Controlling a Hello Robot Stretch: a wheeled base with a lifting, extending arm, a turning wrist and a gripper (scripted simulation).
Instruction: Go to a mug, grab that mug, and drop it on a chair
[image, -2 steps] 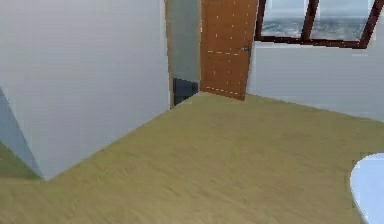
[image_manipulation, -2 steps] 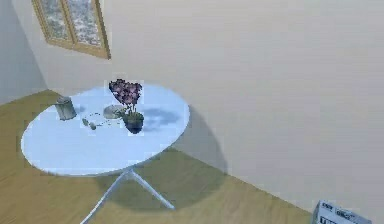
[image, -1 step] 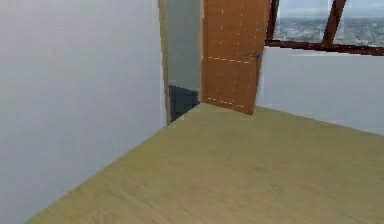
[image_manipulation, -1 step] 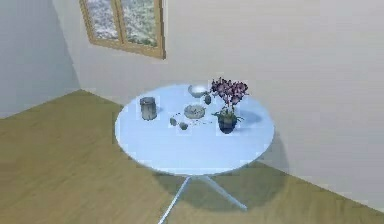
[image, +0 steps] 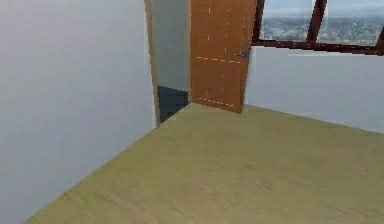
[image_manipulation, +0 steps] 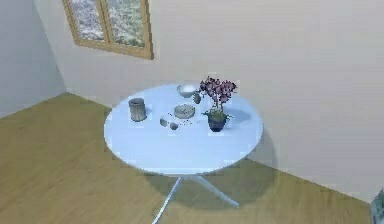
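Open wooden door (image: 218, 55), window (image: 318, 22), wood floor (image: 230, 165).

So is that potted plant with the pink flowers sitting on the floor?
No, the potted plant stands on top of the round white table, well above the wooden floor.

- Round white desk (image_manipulation: 140, 152) on wood floor (image_manipulation: 55, 160).
- Potted flowering plant (image_manipulation: 217, 102): desk top, 2 o'clock.
- Bowl (image_manipulation: 187, 90): 12 o'clock.
- Wooden door (image: 220, 55); window (image: 320, 25) at its 3 o'clock.
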